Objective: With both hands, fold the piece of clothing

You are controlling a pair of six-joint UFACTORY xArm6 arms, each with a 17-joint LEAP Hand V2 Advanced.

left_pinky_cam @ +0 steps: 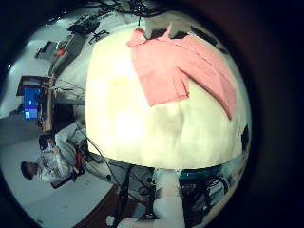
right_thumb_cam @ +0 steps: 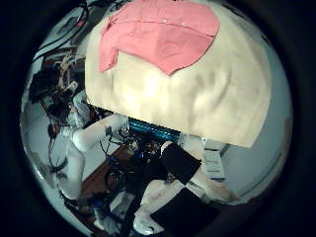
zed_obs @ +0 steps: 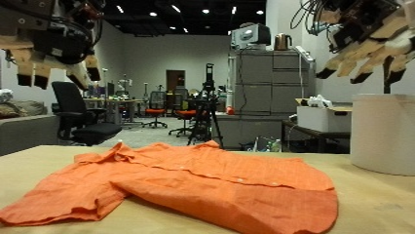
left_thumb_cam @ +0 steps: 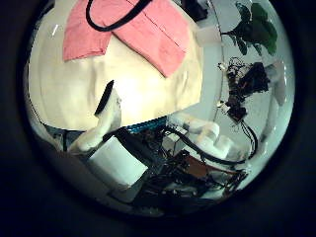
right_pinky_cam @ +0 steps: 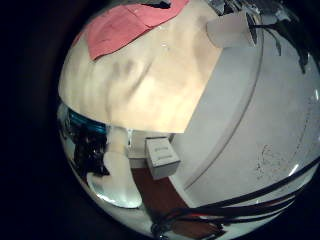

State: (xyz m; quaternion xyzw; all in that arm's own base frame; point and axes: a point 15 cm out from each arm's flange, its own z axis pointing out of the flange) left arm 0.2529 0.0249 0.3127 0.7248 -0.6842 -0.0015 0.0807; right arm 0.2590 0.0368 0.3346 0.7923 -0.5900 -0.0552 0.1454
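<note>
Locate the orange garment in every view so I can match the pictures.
Outside view: garment spread on the cream tabletop.
Left little finger view.
Left thumb view.
Right little finger view.
Right thumb view.
Shared landmark: the cream tabletop.

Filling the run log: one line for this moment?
orange fabric shirt: flat, unfolded | left robot hand: open, raised | right robot hand: open, raised

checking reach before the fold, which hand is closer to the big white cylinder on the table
Right. The right hand hangs raised almost above the white cylinder; the left hand is raised beyond the orange shirt.
</note>
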